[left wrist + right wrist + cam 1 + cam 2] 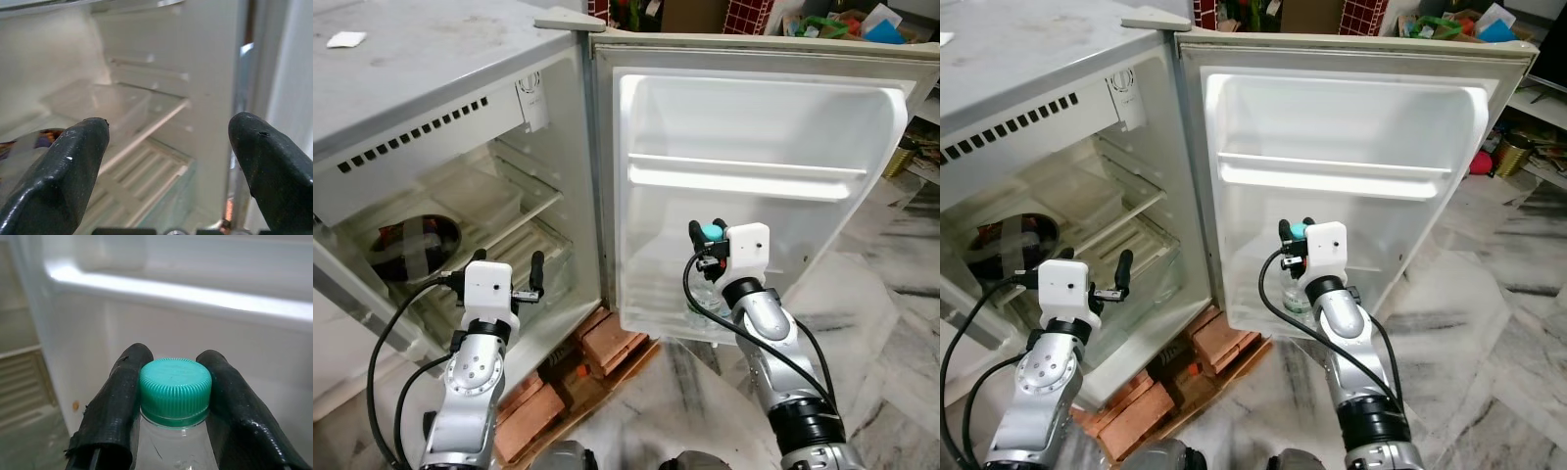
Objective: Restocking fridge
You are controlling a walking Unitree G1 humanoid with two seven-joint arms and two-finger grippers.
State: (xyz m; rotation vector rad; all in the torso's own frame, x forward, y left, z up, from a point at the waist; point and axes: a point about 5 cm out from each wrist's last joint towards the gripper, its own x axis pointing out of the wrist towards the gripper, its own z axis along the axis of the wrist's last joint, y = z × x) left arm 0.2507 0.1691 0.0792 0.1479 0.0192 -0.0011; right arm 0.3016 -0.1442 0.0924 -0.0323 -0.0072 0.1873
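A small white fridge stands with its door swung wide. My right gripper is shut on the teal cap of a clear plastic bottle, which hangs upright at the door's lowest shelf. I cannot tell whether the bottle's base rests on that shelf. My left gripper is open with nothing in it, held in front of the fridge's lower compartment, its fingers pointing at the glass shelf and the wire rack.
A dark round container sits deep inside the fridge at the left. The fridge rests on red bricks and cardboard. A marble floor spreads to the right. Clutter lies behind the door top.
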